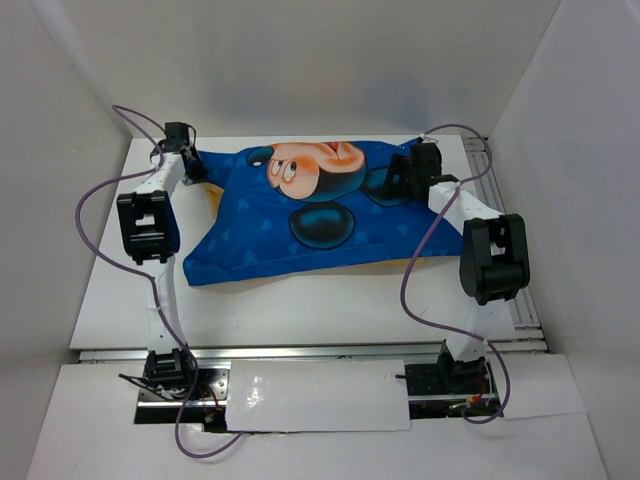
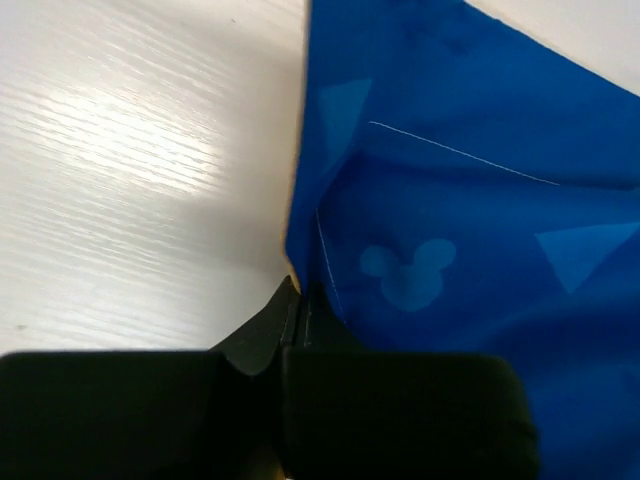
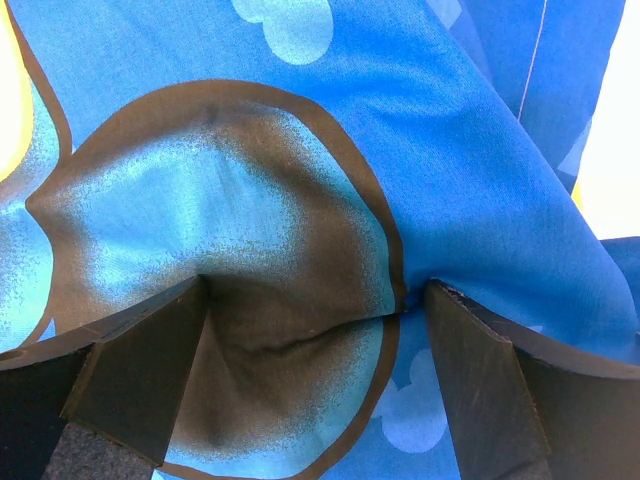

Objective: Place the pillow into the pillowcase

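Lying blue face up on the white table (image 1: 300, 310), the pillowcase (image 1: 300, 235) fills the middle of the overhead view, reaching toward 12 o'clock. Its cartoon mouse head is printed near the far edge, with a large dark ear at the centre. The case looks plump rather than flat, its near hem curving from 8 o'clock to 4 o'clock.

A narrow pale-yellow strip (image 1: 405, 263) shows under that hem at 4 o'clock. I cannot tell whether it is the pillow or the case's other face, and the pillow is otherwise hidden.

At the case's 10 o'clock corner, the left gripper (image 2: 293, 300) is clenched on the cloth. In its wrist view the black fingers (image 2: 250, 340) meet with the blue fabric edge pinched between them. A thin orange line runs along that edge, and bare table lies toward 10 o'clock.

At the case's 2 o'clock corner, the right gripper (image 3: 315, 300) stands with its jaws spread wide and grasps nothing. Both fingers (image 3: 150, 365) press down into the fabric, one on a dark printed ear and the other just past its edge. The cloth between them dips and creases.
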Controlling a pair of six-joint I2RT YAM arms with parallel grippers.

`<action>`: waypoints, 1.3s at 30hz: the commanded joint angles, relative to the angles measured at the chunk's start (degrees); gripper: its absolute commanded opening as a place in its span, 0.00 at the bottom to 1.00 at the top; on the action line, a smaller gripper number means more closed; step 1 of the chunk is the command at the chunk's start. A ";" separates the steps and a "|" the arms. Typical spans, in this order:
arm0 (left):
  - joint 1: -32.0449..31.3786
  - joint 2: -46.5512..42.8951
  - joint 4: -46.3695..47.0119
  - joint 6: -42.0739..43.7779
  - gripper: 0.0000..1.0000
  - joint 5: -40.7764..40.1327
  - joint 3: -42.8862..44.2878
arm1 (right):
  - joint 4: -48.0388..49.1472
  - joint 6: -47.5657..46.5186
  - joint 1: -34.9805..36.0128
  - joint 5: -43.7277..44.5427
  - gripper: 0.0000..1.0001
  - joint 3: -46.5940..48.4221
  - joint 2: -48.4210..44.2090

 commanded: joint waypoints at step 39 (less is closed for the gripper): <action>-0.25 0.13 -15.32 12.97 1.00 -1.36 15.50 | -2.49 -2.37 1.15 4.59 0.88 -1.39 3.12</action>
